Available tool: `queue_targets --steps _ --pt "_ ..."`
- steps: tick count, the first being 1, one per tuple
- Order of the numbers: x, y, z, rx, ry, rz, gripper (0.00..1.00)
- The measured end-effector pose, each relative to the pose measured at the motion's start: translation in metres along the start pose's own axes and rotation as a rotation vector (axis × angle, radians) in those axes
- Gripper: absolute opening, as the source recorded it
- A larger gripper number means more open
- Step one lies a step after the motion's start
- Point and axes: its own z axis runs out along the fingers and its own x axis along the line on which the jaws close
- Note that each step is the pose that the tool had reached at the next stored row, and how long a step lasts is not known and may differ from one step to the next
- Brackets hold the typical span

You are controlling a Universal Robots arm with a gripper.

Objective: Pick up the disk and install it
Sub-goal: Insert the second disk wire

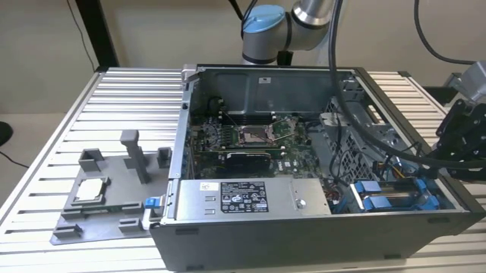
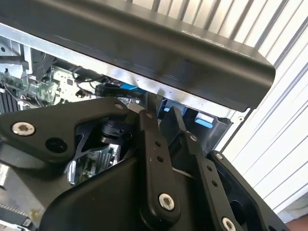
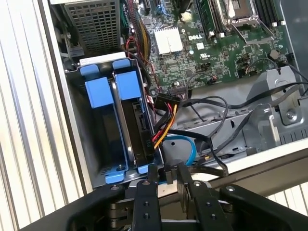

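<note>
Two bright blue carriers sit side by side in the drive cage point(image 3: 72, 110) at the corner of the open computer case point(image 1: 304, 239). The carrier nearer the motherboard holds the disk point(image 3: 139, 127), seen edge-on as a dark slab with coloured cables loose beside it. In the exterior view the blue carriers point(image 1: 379, 196) lie at the case's front right. My gripper point(image 3: 168, 174) hangs just outside the case wall beside that cage. Its two black fingers point(image 2: 150, 120) are parallel with a narrow gap, and nothing is between them. The black gripper body point(image 1: 459, 142) is at the exterior view's right.
The motherboard point(image 3: 216, 48), loose black cables point(image 3: 226, 110) and a blue cable point(image 3: 185, 147) fill the case by the cage. A grey power supply box point(image 1: 243, 198) lies along the front. On the exterior view's left, a grey fixture point(image 1: 114, 187) holds a small square chip point(image 1: 90, 189) on the slatted table point(image 1: 122, 102).
</note>
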Motion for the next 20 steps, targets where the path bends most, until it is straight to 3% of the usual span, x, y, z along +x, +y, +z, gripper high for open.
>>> queue_targets --steps 6,20 --pt "-0.0003 0.0 0.0019 -0.0119 0.0027 0.002 1.0" --pt "-0.0045 0.0003 0.0085 -0.0126 0.0031 0.003 1.0"
